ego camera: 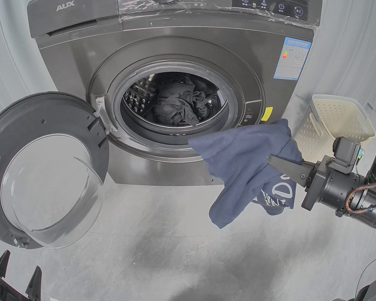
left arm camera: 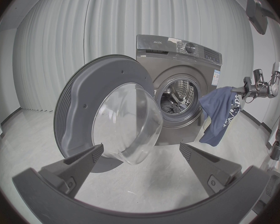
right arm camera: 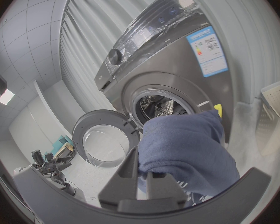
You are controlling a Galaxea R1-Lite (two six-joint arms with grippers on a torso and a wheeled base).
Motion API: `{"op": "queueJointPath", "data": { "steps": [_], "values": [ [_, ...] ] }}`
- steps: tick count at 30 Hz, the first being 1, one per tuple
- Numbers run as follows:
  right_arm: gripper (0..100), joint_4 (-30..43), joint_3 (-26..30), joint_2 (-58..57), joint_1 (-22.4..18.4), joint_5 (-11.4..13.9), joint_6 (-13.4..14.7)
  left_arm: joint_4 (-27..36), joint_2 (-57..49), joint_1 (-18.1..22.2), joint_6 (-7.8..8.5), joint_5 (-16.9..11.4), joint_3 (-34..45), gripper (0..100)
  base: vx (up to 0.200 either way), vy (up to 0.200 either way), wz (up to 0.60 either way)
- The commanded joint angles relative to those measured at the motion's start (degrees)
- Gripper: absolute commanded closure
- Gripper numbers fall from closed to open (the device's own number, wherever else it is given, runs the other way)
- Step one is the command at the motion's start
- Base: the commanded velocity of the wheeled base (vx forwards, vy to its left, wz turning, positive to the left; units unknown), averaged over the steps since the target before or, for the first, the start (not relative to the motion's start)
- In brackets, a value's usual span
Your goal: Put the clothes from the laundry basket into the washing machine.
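Navy-blue cotton shirt (ego camera: 242, 168), pinched in right pincer (ego camera: 280, 161): lift trailing hem over porthole rim of grey metal washing machine (ego camera: 221, 47), then push deep inside.

Matt blue cloth garment (ego camera: 242, 164)

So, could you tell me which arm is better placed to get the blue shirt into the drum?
Right. The right claw grips the blue shirt near the open drum; the left claw sits low, open and empty.
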Motion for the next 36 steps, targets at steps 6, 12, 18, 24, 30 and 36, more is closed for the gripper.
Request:
{"op": "queueJointPath", "data": {
  "steps": [6, 12, 18, 24, 30, 36],
  "values": [
    [100, -0.09, -5.55, 4.33, 3.85, 0.01, 0.38, -0.12, -1.04, 0.11, 2.53, -0.21, 0.92, 0, 0.000, 0.000, 0.00],
    [100, -0.18, -9.06, 8.37, 5.87, -1.22, 1.53, -2.23, -1.04, 0.29, 3.67, -2.06, -0.31, 0, 0.000, 0.000, 0.00],
    [100, -4.66, -12.49, 13.21, 9.12, -2.80, 4.69, -5.04, 13.11, -2.61, 0.42, -13.48, -16.92, 0, 0.000, 0.000, 0.00],
    [100, -8.27, -15.04, 15.84, 10.00, -2.98, 5.22, -5.74, 29.20, -8.06, -1.16, -22.01, -18.59, 0, 0.000, 0.000, 0.00],
    [100, -8.36, -15.83, 15.49, 10.00, -2.98, 5.39, -15.67, 48.27, -14.92, -0.55, -27.28, -18.59, 0, 0.000, 0.000, 0.00],
    [100, -8.36, -15.92, 15.40, 9.91, -3.06, 5.39, -24.90, 60.93, -20.98, -0.55, -27.37, -18.85, 0, 0.000, 0.000, 0.00]
  ]
}}
